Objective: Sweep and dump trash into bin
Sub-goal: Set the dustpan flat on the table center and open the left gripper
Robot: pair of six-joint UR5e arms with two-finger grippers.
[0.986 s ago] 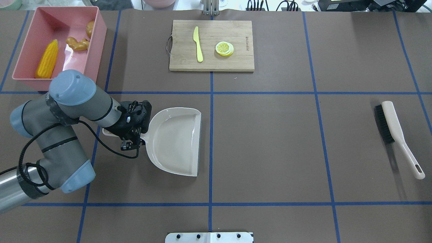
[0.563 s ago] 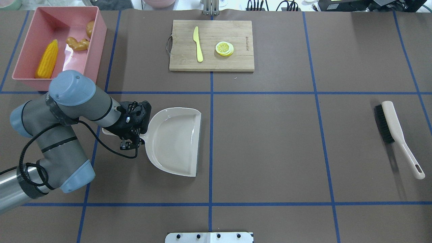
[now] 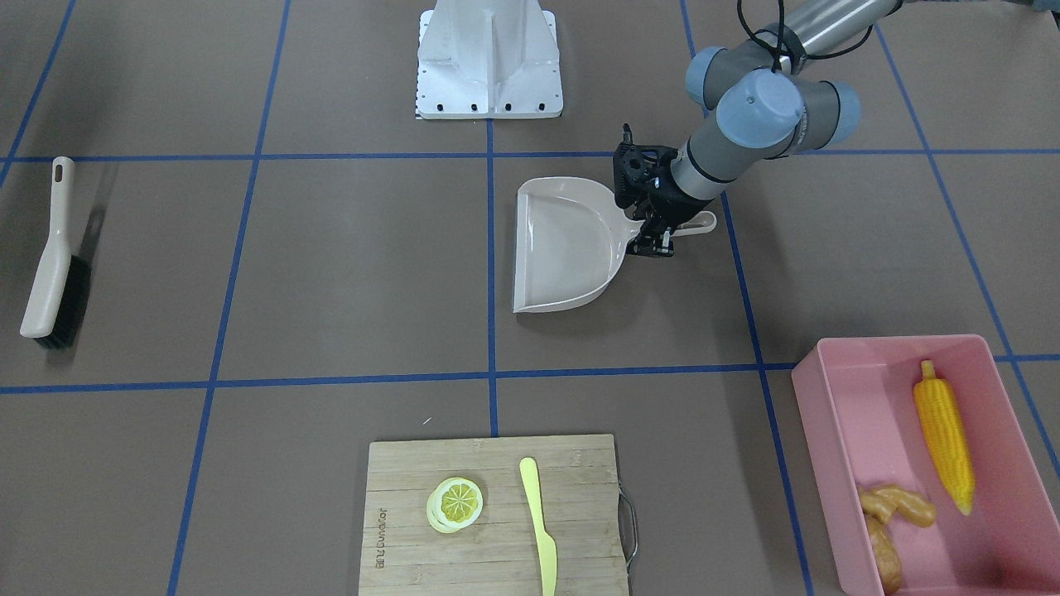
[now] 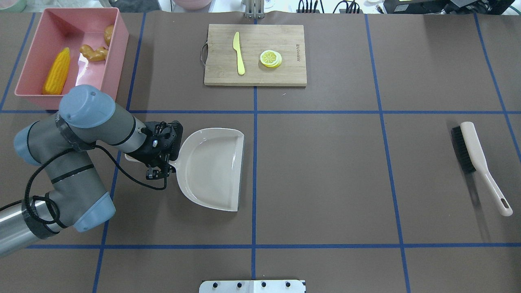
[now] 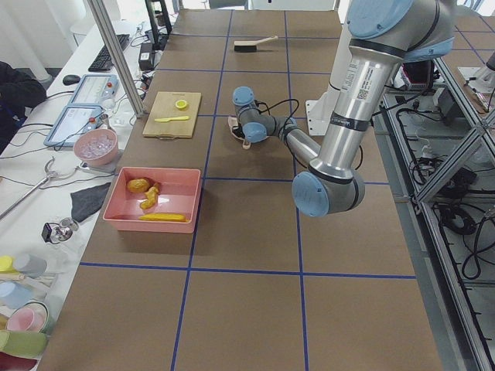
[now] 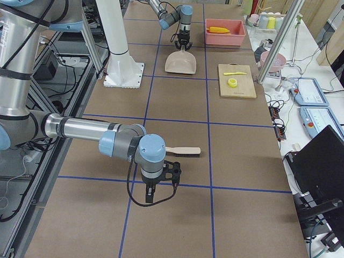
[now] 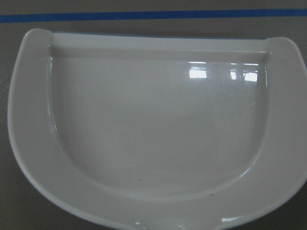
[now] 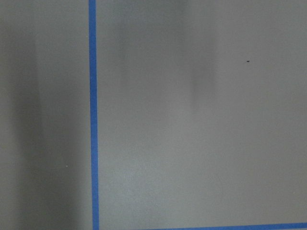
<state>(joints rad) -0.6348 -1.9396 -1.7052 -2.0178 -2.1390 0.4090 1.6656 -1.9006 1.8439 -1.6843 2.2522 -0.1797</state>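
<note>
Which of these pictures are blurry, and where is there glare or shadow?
Left wrist view: soft focus, with bright light reflections glaring on the glossy dustpan. Right wrist view: blurry, showing only table and blue tape. Overhead view: sharp, with the brush throwing a long shadow.

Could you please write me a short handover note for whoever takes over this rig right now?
Left gripper: shut on the handle of the dustpan, which is empty.
Right gripper: hangs near the brush; open or shut cannot be told.
Corn, potato and ginger all lie in the pink bin.
Done: sweeping and dumping.
Left: probably just release the dustpan and pull the arm back.
</note>
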